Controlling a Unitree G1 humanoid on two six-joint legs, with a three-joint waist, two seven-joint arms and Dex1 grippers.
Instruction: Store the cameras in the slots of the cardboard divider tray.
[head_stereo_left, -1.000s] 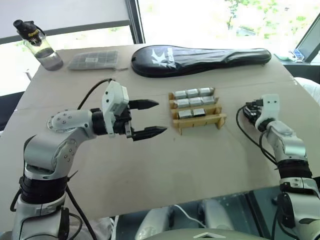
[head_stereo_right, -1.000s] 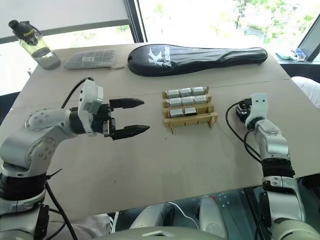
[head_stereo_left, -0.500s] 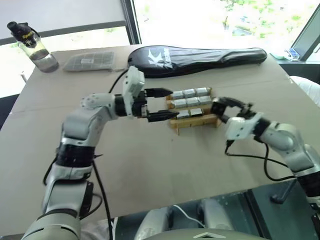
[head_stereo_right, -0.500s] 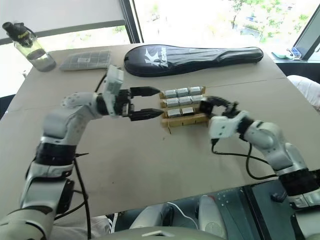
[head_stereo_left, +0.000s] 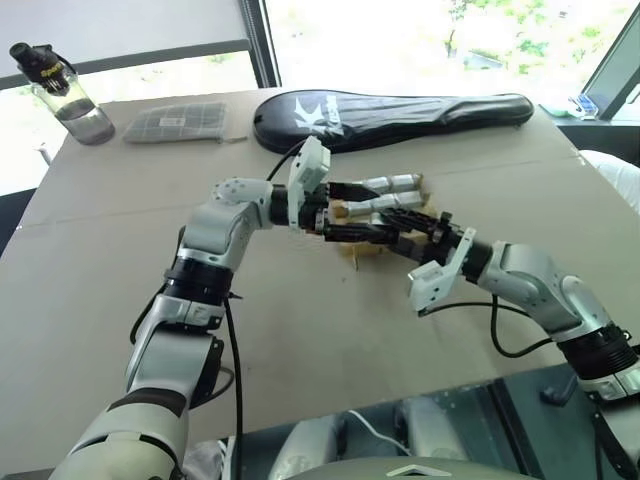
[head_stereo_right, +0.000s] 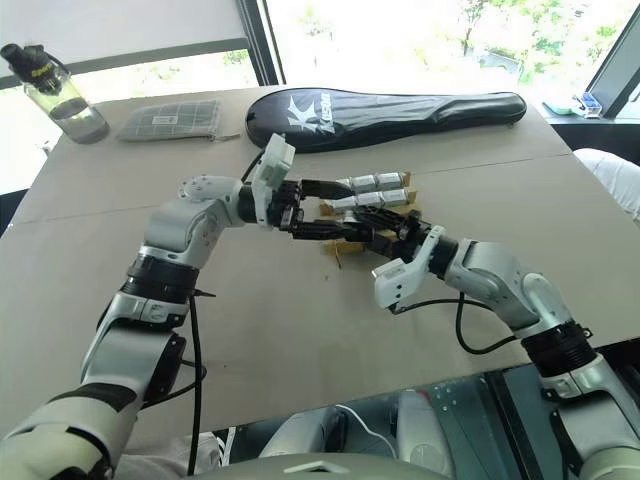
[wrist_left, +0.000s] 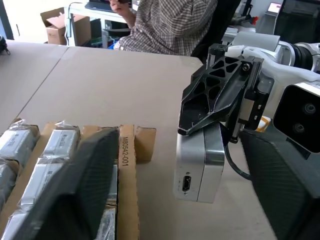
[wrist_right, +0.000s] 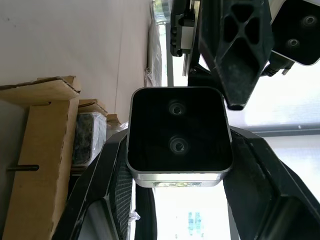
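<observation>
So both arms meet right over the cardboard divider tray (head_stereo_right: 345, 245) in the middle of the table (head_stereo_right: 300, 330). My right gripper (wrist_left: 212, 107) is clamped on one silver camera (wrist_left: 199, 167), black face with two lenses toward its own wrist cam, port side facing the left one. It's hanging just above the table beside the tray's end strip, not in a slot.

My left gripper (head_stereo_left: 375, 212) comes in from the other side, pointing across the tray with its fingers (wrist_left: 75, 185) spread: one sits over the wrapped cameras (wrist_left: 55, 150) already in the slots, the other is out past the held camera, so that camera sits between them. Can't tell if either finger touches it.

Far edge of the table has a black racket case (head_stereo_left: 400, 115), a flat grey gridded pack (head_stereo_left: 175, 123) and a water bottle (head_stereo_left: 65, 85). A person in a checked shirt (wrist_left: 170, 25) sits beyond the table.
</observation>
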